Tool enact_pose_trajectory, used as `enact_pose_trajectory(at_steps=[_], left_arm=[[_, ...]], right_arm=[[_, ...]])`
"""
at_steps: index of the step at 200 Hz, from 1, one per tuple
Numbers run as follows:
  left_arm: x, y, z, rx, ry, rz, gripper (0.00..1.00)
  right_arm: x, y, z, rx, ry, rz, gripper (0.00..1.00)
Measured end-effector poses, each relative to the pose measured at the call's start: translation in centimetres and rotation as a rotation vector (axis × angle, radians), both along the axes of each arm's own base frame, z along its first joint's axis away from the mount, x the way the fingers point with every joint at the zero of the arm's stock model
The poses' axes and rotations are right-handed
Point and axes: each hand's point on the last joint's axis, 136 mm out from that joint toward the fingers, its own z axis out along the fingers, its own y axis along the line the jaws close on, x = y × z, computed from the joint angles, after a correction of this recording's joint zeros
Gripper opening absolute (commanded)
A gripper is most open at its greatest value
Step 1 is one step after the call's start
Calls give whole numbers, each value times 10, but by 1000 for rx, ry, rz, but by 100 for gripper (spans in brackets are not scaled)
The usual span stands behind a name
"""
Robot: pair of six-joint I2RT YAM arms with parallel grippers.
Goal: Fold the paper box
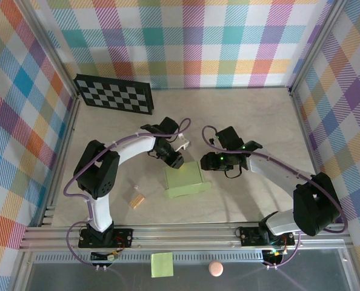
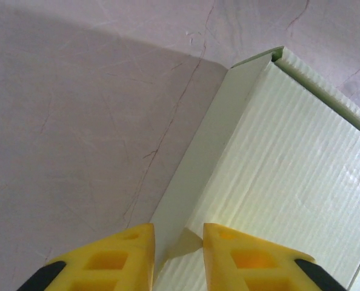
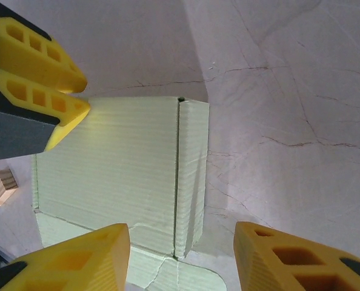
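The paper box (image 1: 185, 180), pale lime-green ribbed card, lies mid-table with its side walls folded up. My left gripper (image 1: 174, 159) is at its far edge. In the left wrist view the box's (image 2: 289, 157) smooth side wall runs between the yellow fingers, and my left gripper (image 2: 179, 242) is part open. My right gripper (image 1: 207, 160) hovers at the box's right side. In the right wrist view it (image 3: 181, 242) stands part open above the box's (image 3: 107, 163) raised right wall, with nothing held. The left fingers (image 3: 62, 103) are at the box's far edge there.
A checkerboard (image 1: 113, 94) leans at the back left. A small tan wooden block (image 1: 137, 199) lies left of the box, also seen as the block (image 3: 1, 185) in the right wrist view. A yellow-green sticky note (image 1: 162, 264) and a pink ball (image 1: 215, 268) sit on the front ledge.
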Motion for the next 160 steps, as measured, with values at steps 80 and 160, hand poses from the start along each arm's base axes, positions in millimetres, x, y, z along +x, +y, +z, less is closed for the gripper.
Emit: enact_pose_trajectory(at_steps=[80, 160], left_arm=[[3, 3, 0, -2, 2, 14, 21], [5, 5, 0, 9, -8, 18, 15]], right_arm=[[-1, 3, 8, 13, -36, 49, 49], [-8, 23, 26, 80, -188, 325, 52]])
